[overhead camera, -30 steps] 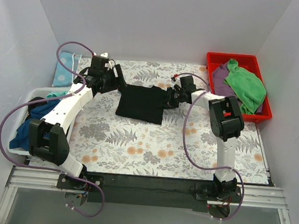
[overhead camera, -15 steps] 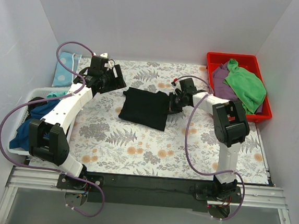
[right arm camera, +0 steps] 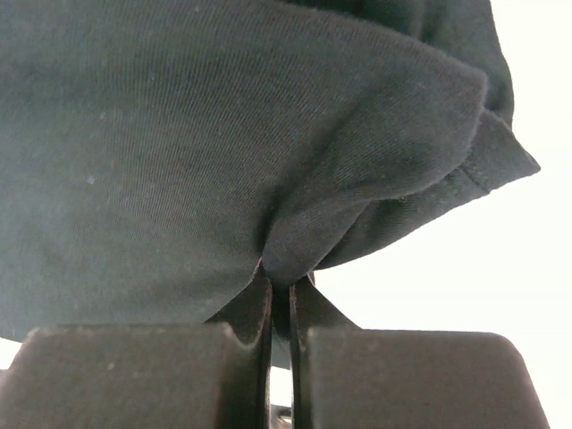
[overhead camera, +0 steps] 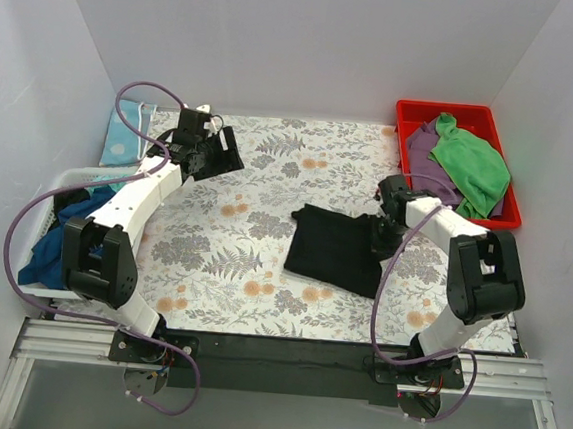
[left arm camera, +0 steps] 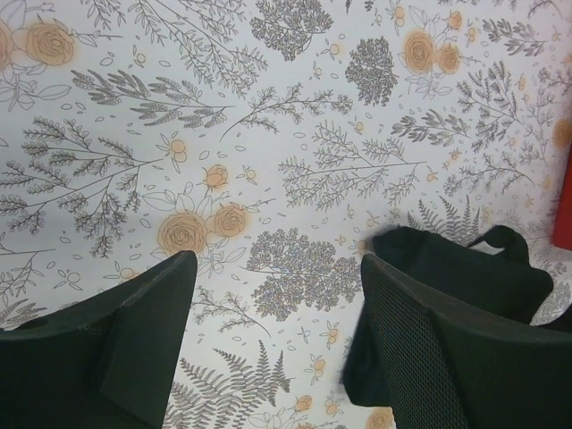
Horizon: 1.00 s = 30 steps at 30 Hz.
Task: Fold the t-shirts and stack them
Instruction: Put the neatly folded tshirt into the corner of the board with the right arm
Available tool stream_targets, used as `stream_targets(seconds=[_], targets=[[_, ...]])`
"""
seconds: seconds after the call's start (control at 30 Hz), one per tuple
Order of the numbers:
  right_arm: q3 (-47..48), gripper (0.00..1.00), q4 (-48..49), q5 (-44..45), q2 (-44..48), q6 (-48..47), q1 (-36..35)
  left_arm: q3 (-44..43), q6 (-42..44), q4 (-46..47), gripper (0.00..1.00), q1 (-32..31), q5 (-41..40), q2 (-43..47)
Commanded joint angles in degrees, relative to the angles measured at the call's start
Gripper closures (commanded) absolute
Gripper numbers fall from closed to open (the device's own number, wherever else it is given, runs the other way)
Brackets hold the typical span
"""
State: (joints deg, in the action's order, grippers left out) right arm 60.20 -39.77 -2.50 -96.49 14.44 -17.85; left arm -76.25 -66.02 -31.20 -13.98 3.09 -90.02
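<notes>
A folded black t-shirt (overhead camera: pixel 332 249) lies on the flowered table cover (overhead camera: pixel 211 268), front right of the middle. My right gripper (overhead camera: pixel 380 237) is shut on its right edge; in the right wrist view a pinch of the black cloth (right arm camera: pixel 223 134) sits between the closed fingers of the right gripper (right arm camera: pixel 280 288). My left gripper (overhead camera: pixel 223 155) is open and empty at the back left, above the cover and far from the shirt. In the left wrist view the left gripper (left arm camera: pixel 277 340) is wide open, with the black shirt (left arm camera: pixel 465 273) beyond its right finger.
A red bin (overhead camera: pixel 466 109) at the back right holds a green cloth (overhead camera: pixel 472 160) and a purple cloth (overhead camera: pixel 427 162). A white basket (overhead camera: pixel 69 173) at the left holds a dark blue shirt (overhead camera: pixel 48 249). A light blue cloth (overhead camera: pixel 125 130) lies at the back left corner.
My right gripper has dragged the black shirt from the back middle to the front right. The left gripper has stayed at the back left, and the shirt is now far from it.
</notes>
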Motion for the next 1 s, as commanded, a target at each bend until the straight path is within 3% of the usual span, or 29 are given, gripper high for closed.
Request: stream_targets(seconds=[0.0,0.17,0.47,0.77,0.97], targets=[[-4.39,0.99,-9.18,10.75,4.9,-1.17,4.04,-1.54,0.01,1.4,0.27,0.27,1.83,-0.94],[-6.94,0.99,-11.02,19.43,7.27,-0.82,9.84,-1.54,0.1,1.85,0.27,0.27,3.15,-2.0],[-3.17,0.99,-13.14,32.81,5.35,2.09,21.35,0.48,-0.69,1.76,0.28,0.27,2.97,0.36],[0.61,0.99,-11.91,48.01,3.07,2.87,24.61,5.49,-1.22,2.81,0.28,0.27,1.48,5.37],[4.56,0.99,-12.53,53.2,-2.9,4.11,26.98,6.46,-1.57,3.25,0.28,0.35,2.27,5.73]])
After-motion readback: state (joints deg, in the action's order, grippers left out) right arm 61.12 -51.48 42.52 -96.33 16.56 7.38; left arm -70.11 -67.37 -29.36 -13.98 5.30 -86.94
